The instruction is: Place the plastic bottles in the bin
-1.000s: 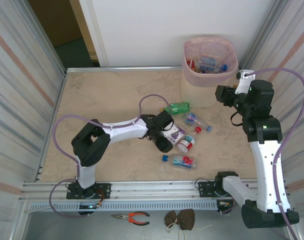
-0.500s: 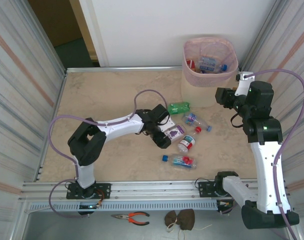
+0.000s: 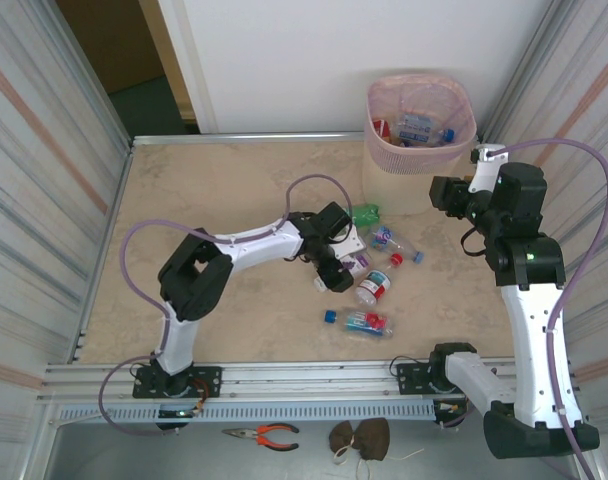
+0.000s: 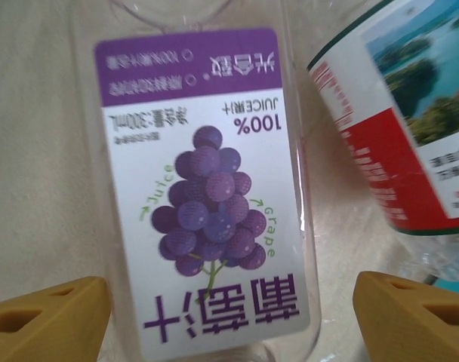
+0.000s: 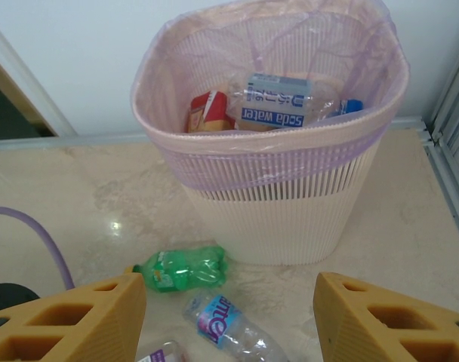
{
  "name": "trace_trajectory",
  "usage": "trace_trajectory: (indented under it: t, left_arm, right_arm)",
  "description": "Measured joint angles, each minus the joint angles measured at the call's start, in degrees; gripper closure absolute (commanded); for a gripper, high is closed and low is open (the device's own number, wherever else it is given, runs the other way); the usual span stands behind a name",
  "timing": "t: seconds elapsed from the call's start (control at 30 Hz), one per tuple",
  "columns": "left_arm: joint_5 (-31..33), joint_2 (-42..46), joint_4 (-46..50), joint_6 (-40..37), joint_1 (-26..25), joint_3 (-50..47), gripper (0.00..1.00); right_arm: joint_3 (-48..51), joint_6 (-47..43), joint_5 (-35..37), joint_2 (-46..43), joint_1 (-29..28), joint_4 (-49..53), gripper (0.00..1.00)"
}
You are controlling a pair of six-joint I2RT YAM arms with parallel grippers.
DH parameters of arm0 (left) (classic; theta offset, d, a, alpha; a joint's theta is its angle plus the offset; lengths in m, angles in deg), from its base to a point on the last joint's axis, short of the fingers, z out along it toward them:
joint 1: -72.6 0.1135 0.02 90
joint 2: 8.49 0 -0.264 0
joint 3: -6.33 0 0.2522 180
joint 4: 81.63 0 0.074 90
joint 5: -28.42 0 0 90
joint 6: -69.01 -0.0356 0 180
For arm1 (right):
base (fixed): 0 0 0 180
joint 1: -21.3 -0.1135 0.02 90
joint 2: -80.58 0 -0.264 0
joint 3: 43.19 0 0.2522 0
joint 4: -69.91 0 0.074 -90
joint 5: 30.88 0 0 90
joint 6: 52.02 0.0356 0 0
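The step in hand is picking up the grape-juice bottle (image 4: 207,219). It lies on its side on the table (image 3: 224,190), in the small cluster of bottles right of centre. The left gripper (image 4: 231,285) hangs just over it with its fingers (image 4: 48,320) spread wide, one on each side of the purple-labelled body and neither touching it.

To do this well, the gripper should come straight down so the fingers straddle the middle of the label, then close across the bottle's width. Thin plastic like this will likely give, so a firm but not crushing squeeze looks right.

The red-labelled bottle (image 4: 395,128) lies just beside it, on its near-right side in the top view and close to one finger. That finger risks landing on it or nudging it, and a slight shift away would probably clear it.

The bin (image 3: 404,185) stands at the back of the table, right of centre, with a few bottles already inside. The lift must be high enough to clear its rim. The right gripper (image 5: 229,302), fingers apart and holding nothing, hovers beside the bin, so the left arm's path should keep clear of it.
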Motion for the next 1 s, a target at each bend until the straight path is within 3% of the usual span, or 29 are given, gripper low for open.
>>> trace_trajectory:
  t: [0.3, 0.53, 0.77, 1.0]
  left_arm:
    - [0.20, -1.99, 0.24, -1.66, 0.13, 0.00, 0.36]
    - [0.85, -0.85, 0.22, -1.88, 0.72, -0.61, 0.40]
    - [-0.44, 9.55, -0.90, -0.48, 3.69, -6.16, 0.41]
    - [-7.69, 23.78, -7.48, 2.67, 7.08, -11.61, 0.42]
  right_arm:
    - [0.00, 0.00, 0.00, -0.02, 0.00, 0.37, 0.41]
    - [0.00, 0.26, -0.07, -0.04, -0.31, 0.35, 0.42]
    - [0.00, 2.84, -2.91, -1.07, -1.53, -0.28, 0.41]
    - [3.74, 6.25, -10.19, -4.42, -2.78, -7.63, 0.38]
